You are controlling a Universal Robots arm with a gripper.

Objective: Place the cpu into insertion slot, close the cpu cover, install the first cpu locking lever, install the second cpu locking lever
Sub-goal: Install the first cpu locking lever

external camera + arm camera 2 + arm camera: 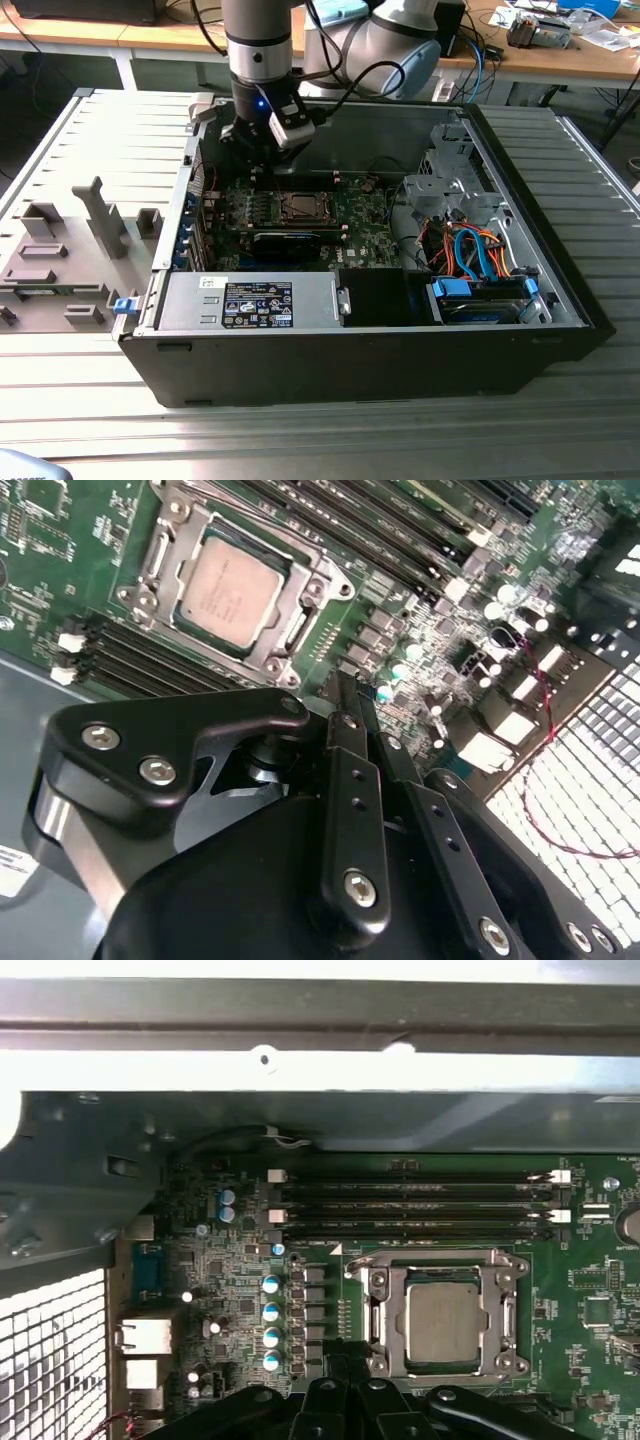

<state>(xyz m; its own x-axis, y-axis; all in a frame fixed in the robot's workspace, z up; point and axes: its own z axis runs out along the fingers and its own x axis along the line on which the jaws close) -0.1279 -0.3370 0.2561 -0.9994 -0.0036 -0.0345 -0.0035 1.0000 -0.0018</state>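
Open computer case [560, 290] on grey counter [60, 150], centre frame. Cpu [443, 1323] already seated in insertion slot [160, 558], cpu cover [510, 1305] down around it; levers' state unclear. Gripper [340, 685] narrowed, empty, just beside socket.

The desk [90, 130] is a grey ribbed metal surface. An open black computer case [400, 370] rests directly on it, below the end effector [262, 160]. A grey fixture block [75, 255] with upright posts lies on the desk beside the case, toward the exterior view's left of the end effector.
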